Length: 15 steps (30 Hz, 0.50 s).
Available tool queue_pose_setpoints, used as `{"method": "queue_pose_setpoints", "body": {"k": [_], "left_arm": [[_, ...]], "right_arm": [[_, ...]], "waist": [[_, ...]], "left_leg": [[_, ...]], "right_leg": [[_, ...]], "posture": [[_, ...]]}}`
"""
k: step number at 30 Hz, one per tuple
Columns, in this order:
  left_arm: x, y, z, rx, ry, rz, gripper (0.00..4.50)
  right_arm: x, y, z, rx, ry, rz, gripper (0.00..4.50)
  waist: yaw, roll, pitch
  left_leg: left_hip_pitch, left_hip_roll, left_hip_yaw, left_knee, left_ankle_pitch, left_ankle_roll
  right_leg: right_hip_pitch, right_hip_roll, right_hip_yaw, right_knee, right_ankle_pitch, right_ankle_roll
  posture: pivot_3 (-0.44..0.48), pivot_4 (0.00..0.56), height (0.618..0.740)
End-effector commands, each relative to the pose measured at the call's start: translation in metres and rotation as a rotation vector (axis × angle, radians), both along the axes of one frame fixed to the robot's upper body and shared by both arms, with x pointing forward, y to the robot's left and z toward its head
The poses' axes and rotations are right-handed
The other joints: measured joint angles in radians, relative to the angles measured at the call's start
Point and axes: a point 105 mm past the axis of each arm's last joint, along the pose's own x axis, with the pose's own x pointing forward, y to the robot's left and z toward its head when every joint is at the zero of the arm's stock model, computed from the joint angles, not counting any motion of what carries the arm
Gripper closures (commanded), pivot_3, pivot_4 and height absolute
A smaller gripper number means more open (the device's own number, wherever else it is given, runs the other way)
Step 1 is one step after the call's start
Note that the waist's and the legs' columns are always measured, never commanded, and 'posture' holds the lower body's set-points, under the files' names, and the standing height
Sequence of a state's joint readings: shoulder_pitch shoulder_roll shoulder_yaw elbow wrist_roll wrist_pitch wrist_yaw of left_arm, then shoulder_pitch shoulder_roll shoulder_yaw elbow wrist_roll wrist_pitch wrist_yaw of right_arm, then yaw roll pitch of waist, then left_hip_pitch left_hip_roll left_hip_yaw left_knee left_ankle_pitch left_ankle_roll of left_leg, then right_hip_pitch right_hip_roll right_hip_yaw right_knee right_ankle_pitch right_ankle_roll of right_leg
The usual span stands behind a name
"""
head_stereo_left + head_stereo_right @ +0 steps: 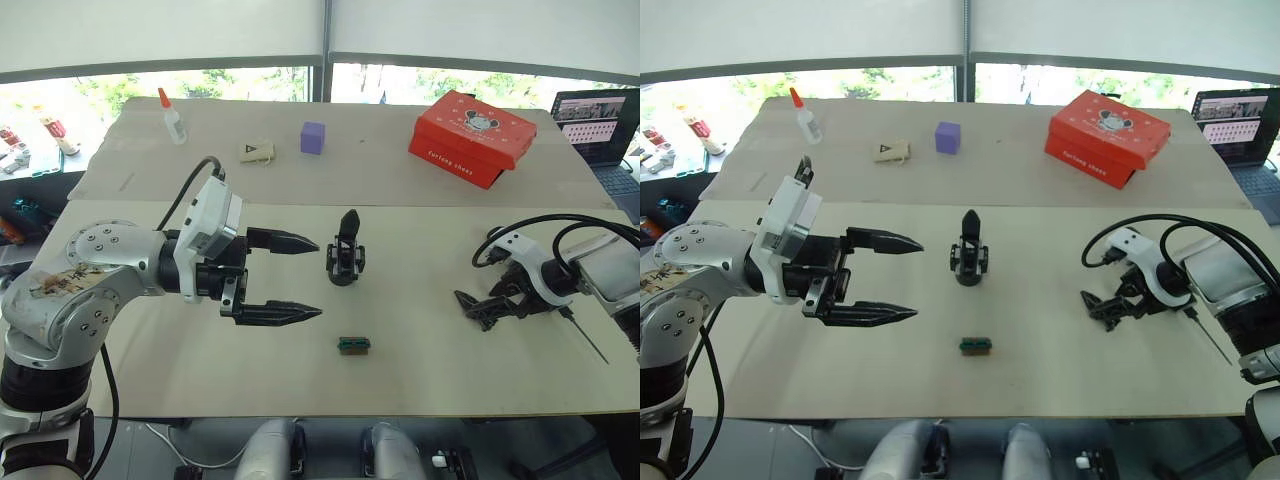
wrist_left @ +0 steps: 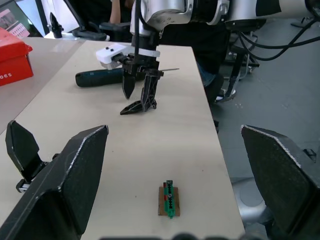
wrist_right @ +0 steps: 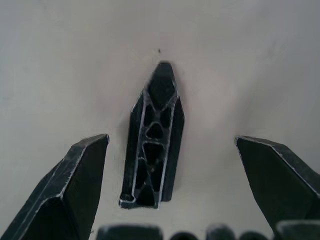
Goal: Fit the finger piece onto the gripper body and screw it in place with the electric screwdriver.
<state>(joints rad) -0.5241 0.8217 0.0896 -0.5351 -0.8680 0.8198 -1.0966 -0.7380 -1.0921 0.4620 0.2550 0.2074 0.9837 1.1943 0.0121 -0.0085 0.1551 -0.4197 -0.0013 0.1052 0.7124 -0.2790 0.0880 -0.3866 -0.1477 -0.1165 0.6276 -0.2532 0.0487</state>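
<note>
- Red box [image 1: 472, 137], far side of table [image 1: 420, 380]: white print on its side face and a round cartoon logo on the lid; text too small to read.
- Laptop [image 1: 598, 125] at far right, cut off by frame edge; screen content illegible.
- Small tan tag [image 1: 257, 152] with a dark triangle mark, beside purple cube [image 1: 313, 137]; glue bottle [image 1: 172, 117] w/ orange tip further left.
- Electric screwdriver [image 2: 100, 78]: dark body lies on table behind right gripper, partly hidden by it; thin metal bit [image 1: 584, 334] pokes out past the wrist.
- Finger piece [image 3: 152, 140]: flat black wedge w/ webbed triangular cut-outs, tapering to a point, flat on table between the right gripper's fingertips, touching neither.
- Right gripper [image 1: 487, 305]: jaws spread wide, tips down at table, astride the piece.
- Gripper body [image 1: 346, 250]: black assembly on round base, upright mid-table, pointed finger up.
- Left gripper [image 1: 300, 279]: jaws wide apart, empty, held level just left of gripper body, apart from it.
- Green-and-black block [image 1: 354, 345] nearer the front edge; detail hard to make out.
</note>
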Motion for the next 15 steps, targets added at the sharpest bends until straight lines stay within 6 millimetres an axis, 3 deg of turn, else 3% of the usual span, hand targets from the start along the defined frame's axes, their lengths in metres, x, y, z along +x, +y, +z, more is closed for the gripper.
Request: {"method": "queue_pose_setpoints", "body": {"k": [1,2,3,11,15], "left_arm": [[-0.002,0.002,0.007,0.003,-0.027,0.01,0.02],[-0.001,0.002,0.006,0.006,-0.029,0.014,0.02],[-0.001,0.002,0.005,0.006,-0.031,0.018,0.0],[0.011,0.006,0.003,0.005,-0.039,0.074,0.0],[0.021,0.011,0.002,-0.018,-0.014,0.128,0.0]], "right_arm": [[-0.007,-0.011,-0.009,-0.042,0.038,-0.011,0.0],[-0.007,-0.011,-0.01,-0.04,0.04,-0.012,0.0],[-0.008,-0.011,-0.011,-0.035,0.038,-0.013,0.54],[-0.016,-0.005,-0.01,-0.021,0.017,0.045,3.28],[-0.015,0.013,0.003,0.046,-0.116,0.222,3.38]], "waist": [[0.001,0.0,0.0],[0.002,0.0,0.0],[0.002,0.0,0.0],[0.003,0.0,0.0],[0.004,0.0,0.0]], "left_leg": [[0.0,0.0,0.0,0.0,0.0,0.0],[0.0,0.0,0.0,0.001,0.0,0.0],[0.0,0.0,0.0,0.001,0.0,0.0],[0.0,0.0,-0.001,0.0,0.0,0.0],[0.0,0.0,-0.001,0.0,0.0,0.0]], "right_leg": [[0.0,0.0,0.0,0.0,0.0,0.0],[0.0,0.0,0.0,0.0,0.0,0.0],[0.001,0.0,0.0,0.0,0.0,0.0],[0.001,0.0,-0.001,0.0,0.0,0.0],[0.001,0.0,-0.001,0.0,0.0,0.0]], "posture": [[0.0,0.15,0.74],[0.0,0.15,0.74],[0.0,0.15,0.74],[0.0,0.15,0.74],[0.0,0.15,0.74]]}}
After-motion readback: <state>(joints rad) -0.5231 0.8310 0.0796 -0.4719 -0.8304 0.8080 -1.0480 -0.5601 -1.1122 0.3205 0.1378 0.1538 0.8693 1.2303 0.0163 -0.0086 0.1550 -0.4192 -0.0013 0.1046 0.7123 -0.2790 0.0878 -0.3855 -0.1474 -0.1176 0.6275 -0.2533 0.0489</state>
